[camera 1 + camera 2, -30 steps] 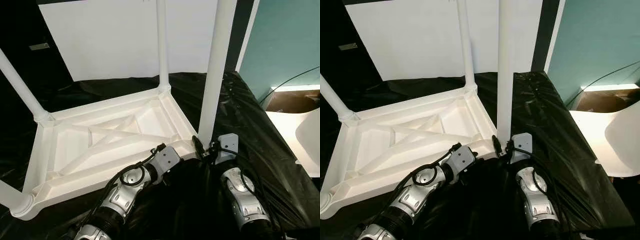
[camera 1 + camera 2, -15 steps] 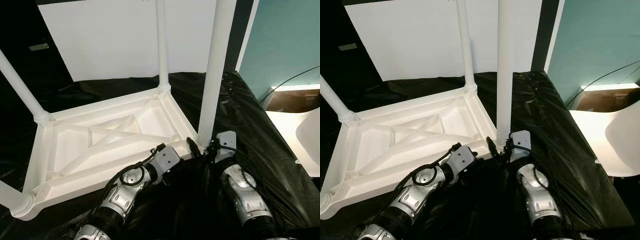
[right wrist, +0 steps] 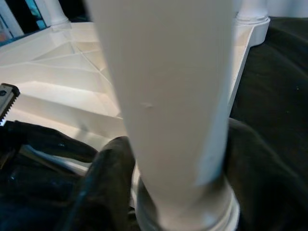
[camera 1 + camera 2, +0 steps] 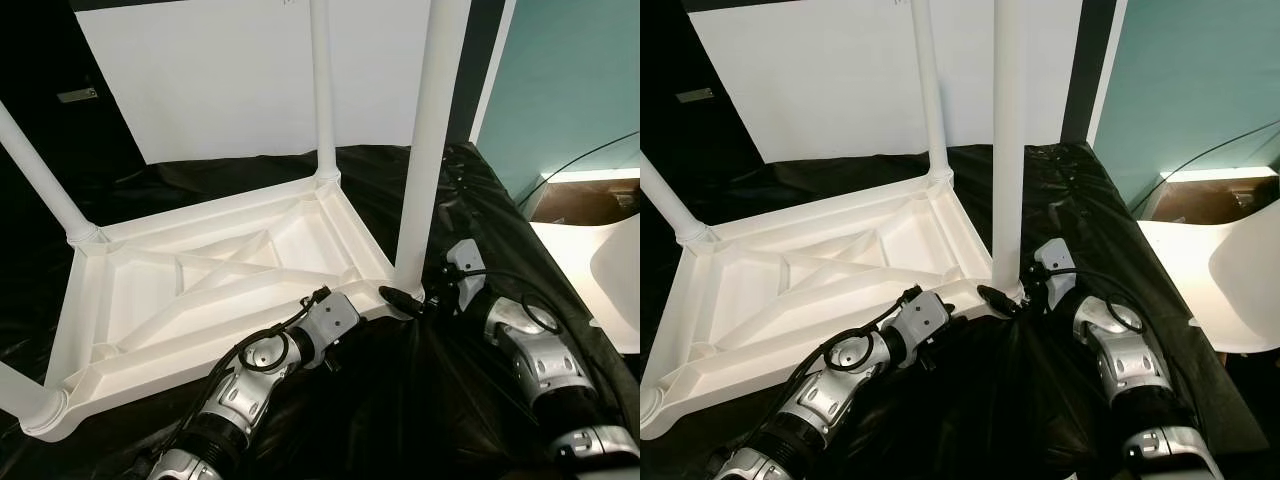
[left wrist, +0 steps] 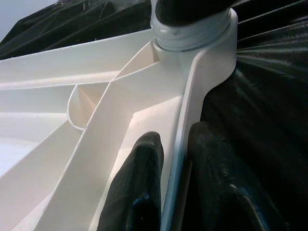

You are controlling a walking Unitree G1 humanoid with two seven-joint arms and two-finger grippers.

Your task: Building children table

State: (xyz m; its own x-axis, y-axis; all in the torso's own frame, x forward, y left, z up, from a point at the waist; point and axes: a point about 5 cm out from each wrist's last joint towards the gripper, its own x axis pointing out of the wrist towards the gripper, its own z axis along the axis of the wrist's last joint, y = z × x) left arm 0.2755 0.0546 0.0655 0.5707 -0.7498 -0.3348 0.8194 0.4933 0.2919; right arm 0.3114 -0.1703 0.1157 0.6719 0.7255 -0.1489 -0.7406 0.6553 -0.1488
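Observation:
A white plastic table (image 4: 90,375) lies upside down on a black sheet, its ribbed underside facing up. Its legs stand upright at the corners. The near right leg (image 4: 425,150) sits in its corner socket, and my right gripper (image 4: 408,298) is shut around its base; in the right wrist view the black fingers (image 3: 103,180) hug both sides of the leg (image 3: 168,96). Just left of that corner, my left gripper (image 5: 175,144) is shut on the table's near rim (image 5: 185,130), one finger inside the rim and one outside.
The black sheet (image 4: 480,220) covers the work surface and drops off at the right. A white chair (image 4: 615,275) and a brown floor lie beyond that edge. A white board (image 4: 230,70) stands behind, beside a teal wall. Other legs rise at the far right (image 4: 322,90) and far left (image 4: 40,170).
My right forearm has swung out to the right around the leg, turning its grip at the leg's base. The left arm and the table have stayed put.

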